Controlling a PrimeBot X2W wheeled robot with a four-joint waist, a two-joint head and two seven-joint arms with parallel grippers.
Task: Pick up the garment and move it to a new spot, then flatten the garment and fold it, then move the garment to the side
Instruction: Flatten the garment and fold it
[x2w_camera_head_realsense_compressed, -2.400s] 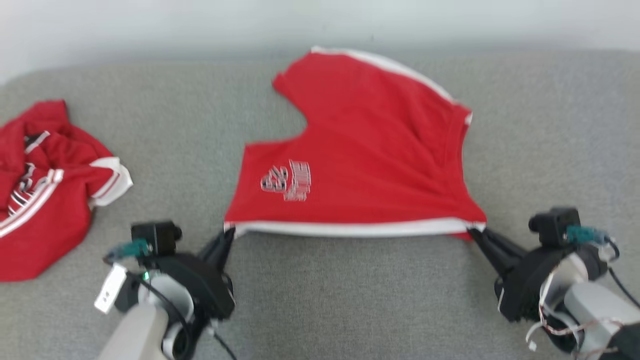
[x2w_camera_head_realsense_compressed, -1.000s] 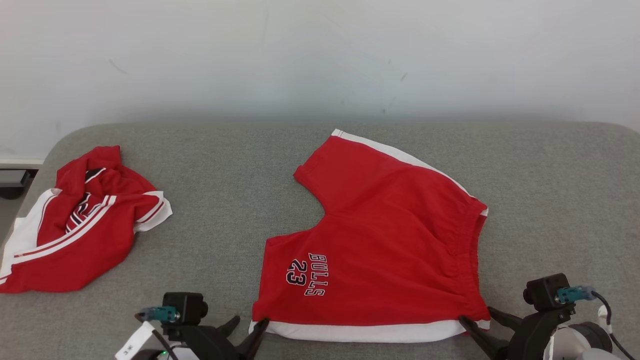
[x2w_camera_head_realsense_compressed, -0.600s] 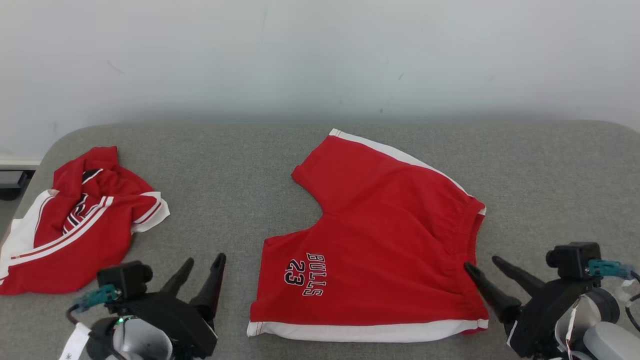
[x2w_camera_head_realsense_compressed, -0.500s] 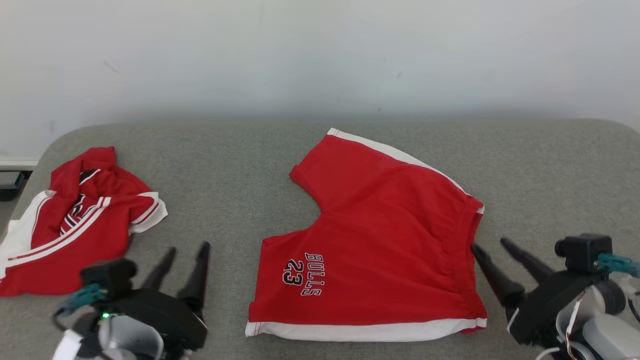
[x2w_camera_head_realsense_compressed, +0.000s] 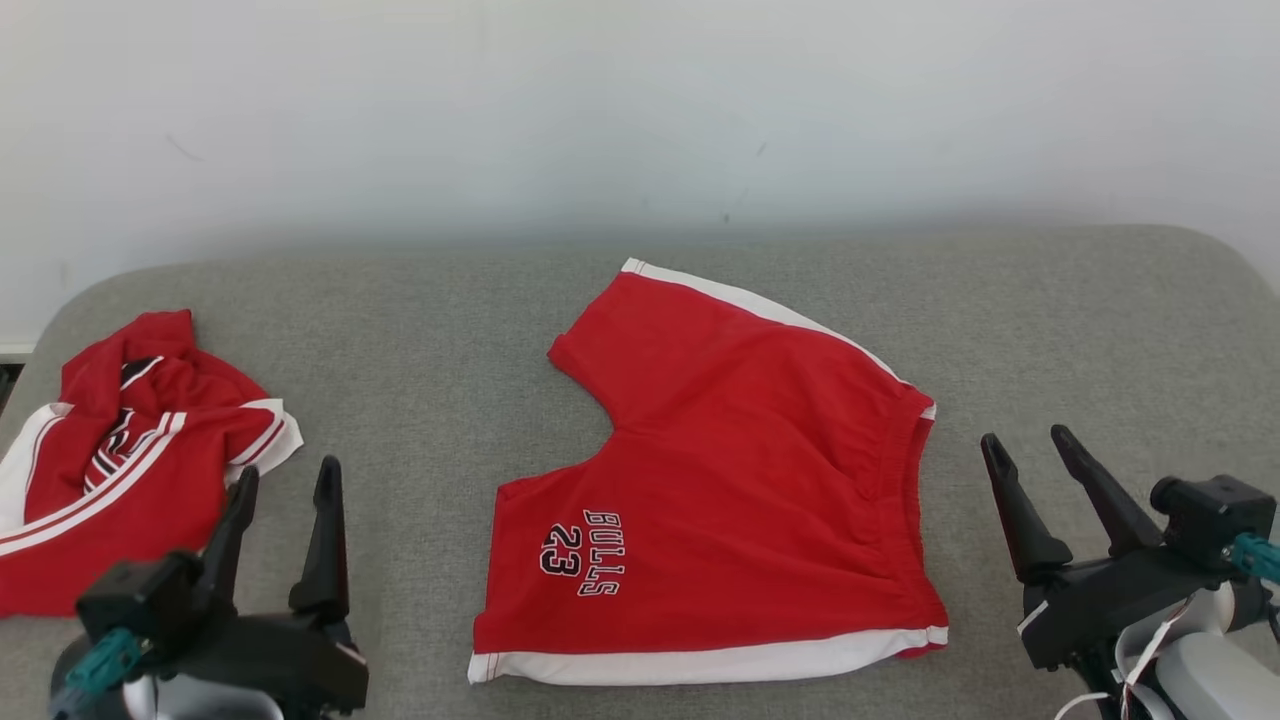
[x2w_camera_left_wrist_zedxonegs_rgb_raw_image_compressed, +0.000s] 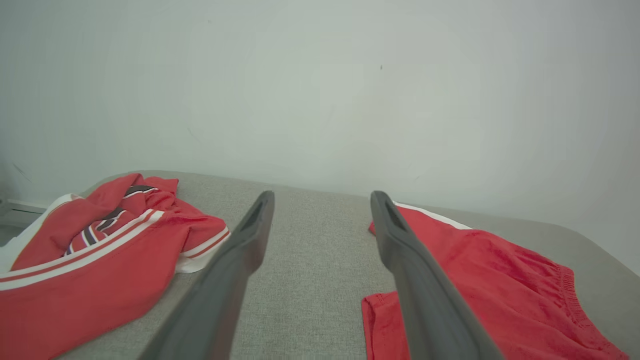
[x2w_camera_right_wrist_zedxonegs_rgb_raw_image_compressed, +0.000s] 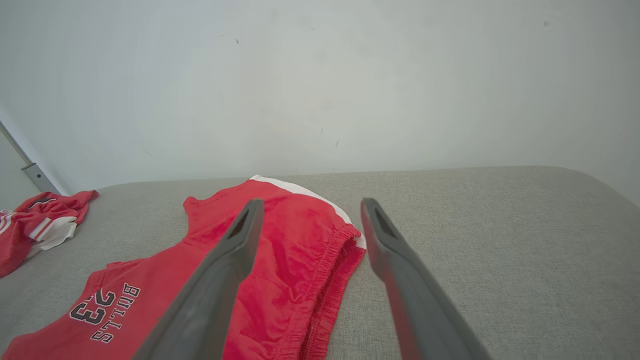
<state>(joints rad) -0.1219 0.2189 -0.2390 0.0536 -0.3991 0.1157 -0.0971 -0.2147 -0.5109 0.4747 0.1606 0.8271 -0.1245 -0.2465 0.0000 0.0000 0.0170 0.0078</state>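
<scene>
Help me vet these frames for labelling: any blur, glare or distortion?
Head view: even soft light, no glare, lettering on the red shorts crisp. Left wrist view: the left gripper looms stretched by the wide angle. Right wrist view: lettering readable beside the right gripper.

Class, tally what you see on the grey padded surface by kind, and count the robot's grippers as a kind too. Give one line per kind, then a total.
red shorts, laid flat: 1
crumpled red garment: 1
grippers, both open and empty: 2 (left gripper, right gripper)
Total: 4
</scene>
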